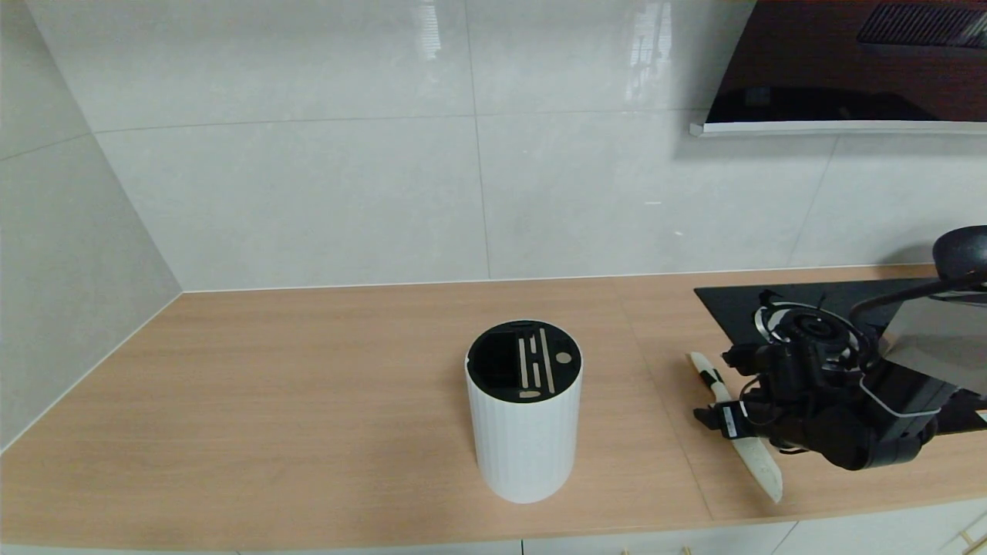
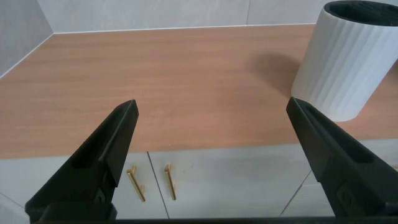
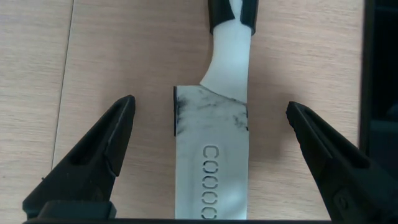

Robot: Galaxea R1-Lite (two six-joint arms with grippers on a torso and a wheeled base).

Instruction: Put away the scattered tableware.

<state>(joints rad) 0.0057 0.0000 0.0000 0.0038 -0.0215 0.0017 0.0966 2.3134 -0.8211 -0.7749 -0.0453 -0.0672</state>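
A white knife [image 1: 759,462] with a white-and-black handle lies flat on the wooden counter at the right, blade toward the front edge. My right gripper [image 1: 719,389] hovers just above it, open. In the right wrist view the knife [image 3: 211,155] lies between the spread fingers of the right gripper [image 3: 210,109], untouched. A white ribbed holder [image 1: 524,416] with a black slotted top stands upright mid-counter, left of the knife. My left gripper [image 2: 211,106] is open and holds nothing, near the counter's front edge, with the holder [image 2: 348,59] off to one side beyond it.
A black cooktop [image 1: 771,304] lies set into the counter behind the knife, under a dark range hood [image 1: 848,69]. Tiled walls close the back and left. Cabinet doors with gold handles [image 2: 152,183] sit below the counter's front edge.
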